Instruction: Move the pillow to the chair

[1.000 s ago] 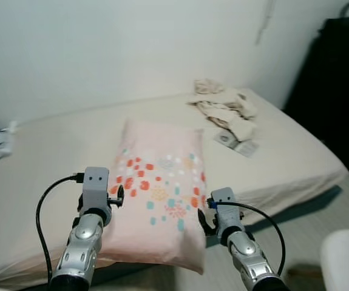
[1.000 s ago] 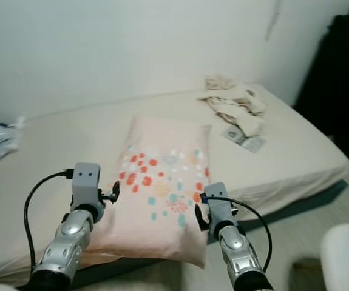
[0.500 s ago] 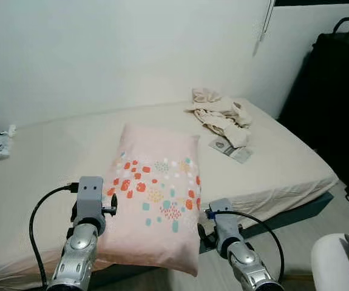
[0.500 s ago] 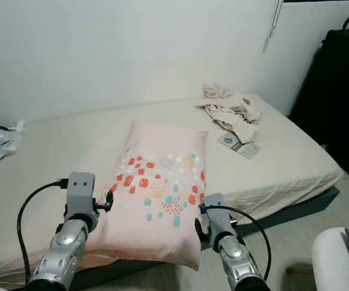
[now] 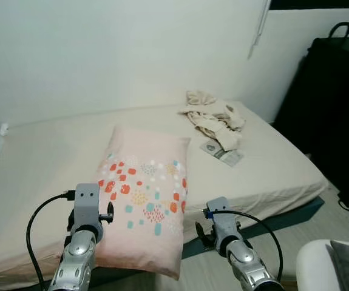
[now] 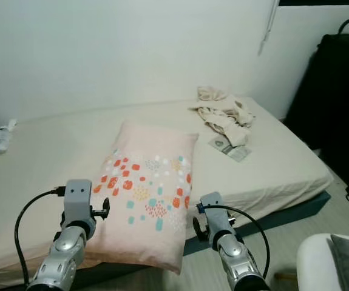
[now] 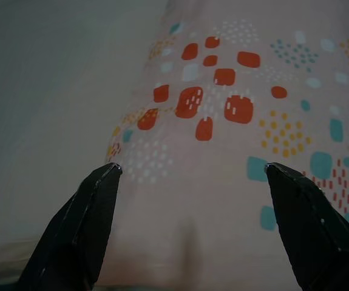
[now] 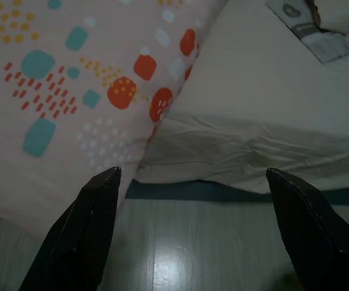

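The pink pillow [image 5: 145, 194] with its red, teal and yellow print lies lengthwise on the bed [image 5: 271, 163], its near end hanging a little past the mattress edge toward the robot, which makes that end the natural place to take hold. The left gripper [image 7: 192, 173] hovers over the pillow's near left part with its two black fingers spread wide and nothing between them; the printed cover sits directly ahead of and below the fingertips, and the bare sheet lies off to the outer side. The right gripper [image 8: 192, 176] is likewise spread wide and empty, poised at the pillow's near right corner, so that the pillow is on its inner side and the mattress edge, dark bed base and floor [image 8: 180, 254] lie ahead and to its outer side. The two arms appear set to bracket the pillow from both sides, a sensible stance for something soft and broad that one gripper would let sag. Beyond the grippers, well apart from the pillow, a heap of crumpled clothes [image 5: 210, 116] rests on the bed. A white chair [image 5: 326, 267], probably the destination, stands near the right gripper's outer side.
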